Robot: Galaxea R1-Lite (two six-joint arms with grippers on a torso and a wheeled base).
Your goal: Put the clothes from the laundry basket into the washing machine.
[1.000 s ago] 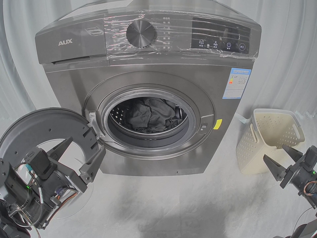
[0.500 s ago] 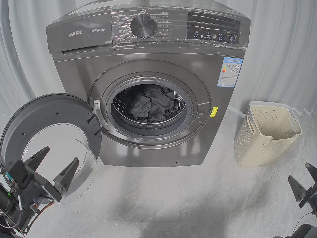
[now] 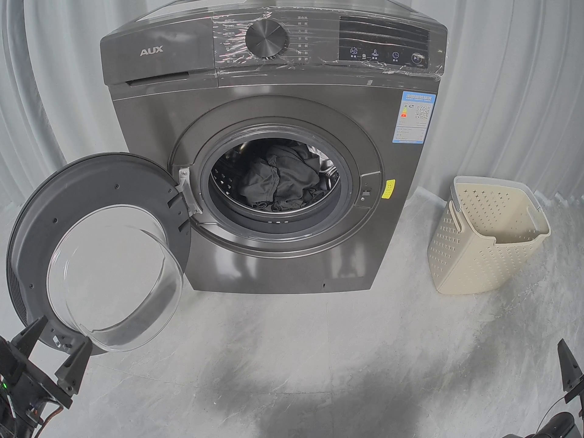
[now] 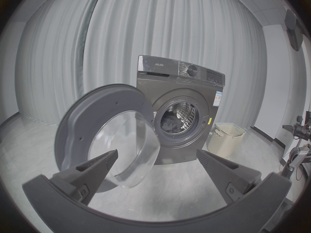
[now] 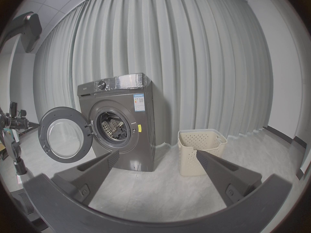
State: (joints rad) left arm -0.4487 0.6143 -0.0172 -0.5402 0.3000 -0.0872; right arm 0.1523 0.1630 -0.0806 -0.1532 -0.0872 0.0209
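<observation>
The grey washing machine (image 3: 274, 68) stands ahead with its round door (image 3: 97, 244) swung wide open to the left. Dark grey clothes (image 3: 280, 174) lie piled inside the drum (image 4: 176, 120). The cream perforated laundry basket (image 3: 486, 238) sits on the floor to the machine's right, and I see nothing inside it (image 5: 201, 143). My left gripper (image 3: 67, 330) hangs low at the bottom left, below the door, open with nothing in it (image 4: 156, 151). My right gripper (image 5: 157, 152) is open and holds nothing, low at the bottom right; one finger (image 3: 564, 363) shows there, well short of the basket.
White curtains (image 3: 517, 62) hang behind and beside the machine. Pale grey floor (image 3: 316, 360) stretches between me and the machine. The open door juts out over the floor on the left. In the wrist views, my own other arm and body show off to one side.
The whole head picture has shifted: the machine and basket look smaller and farther off. Both open grippers now show nearer the bottom corners, the left away from the door, the right away from the basket.
</observation>
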